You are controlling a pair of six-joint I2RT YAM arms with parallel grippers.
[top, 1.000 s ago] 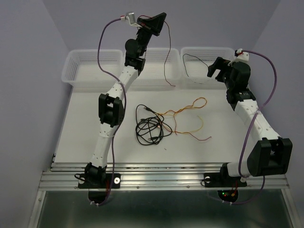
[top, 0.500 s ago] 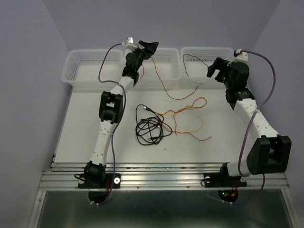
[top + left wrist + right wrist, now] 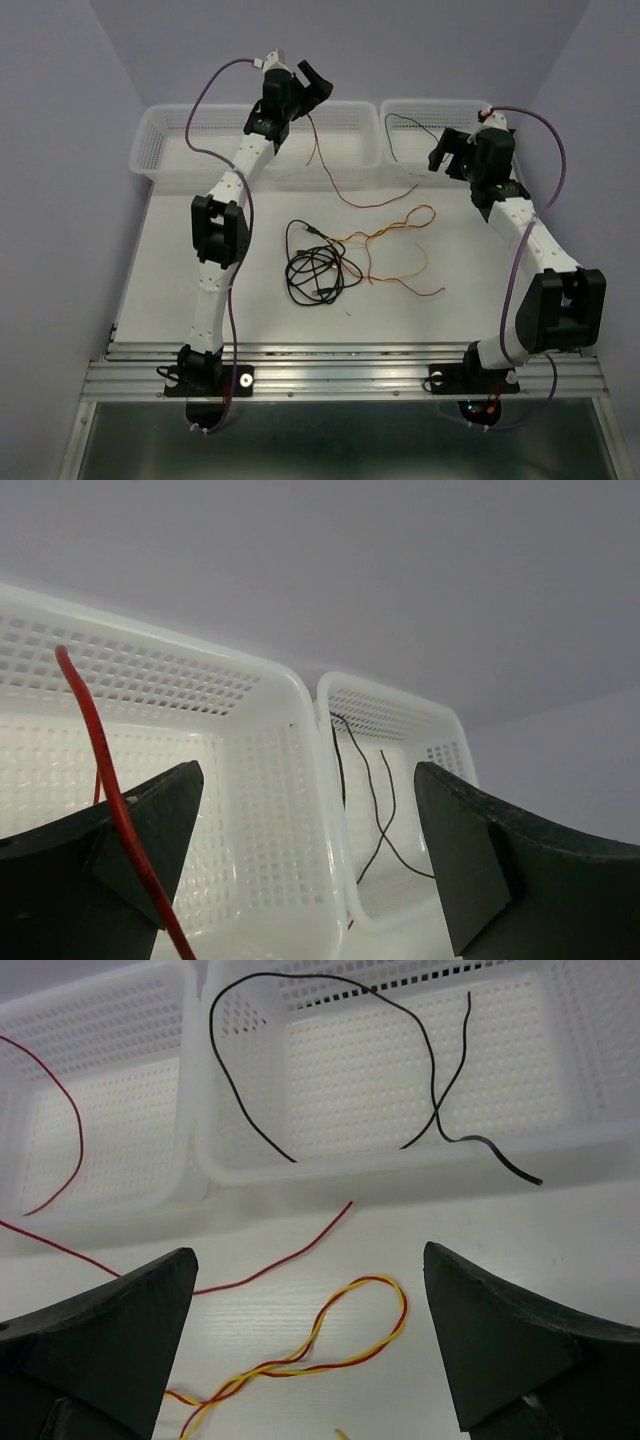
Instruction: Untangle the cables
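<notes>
The cables lie mid-table: a black coil (image 3: 312, 268) tangled at its right with twisted yellow and red wires (image 3: 380, 234). A dark red cable (image 3: 372, 206) hangs from the middle basket (image 3: 345, 150) and trails right across the table. My left gripper (image 3: 312, 80) is raised over that basket, open; in the left wrist view the red cable (image 3: 100, 760) runs past its left finger (image 3: 120, 860), unclamped. My right gripper (image 3: 441, 150) hangs open in front of the right basket (image 3: 400, 160), above the yellow-red loop (image 3: 372, 1300). A thin black wire (image 3: 428, 1050) lies in that basket.
Three white perforated baskets line the table's far edge; the left one (image 3: 185, 140) holds nothing visible. Purple walls close in behind and on both sides. The arms' thick purple cables arc above each arm.
My left gripper has opened and let go of the dark red cable, and its arm swung down and left. The cable's free end dropped onto the table. The right gripper shifted slightly left.
</notes>
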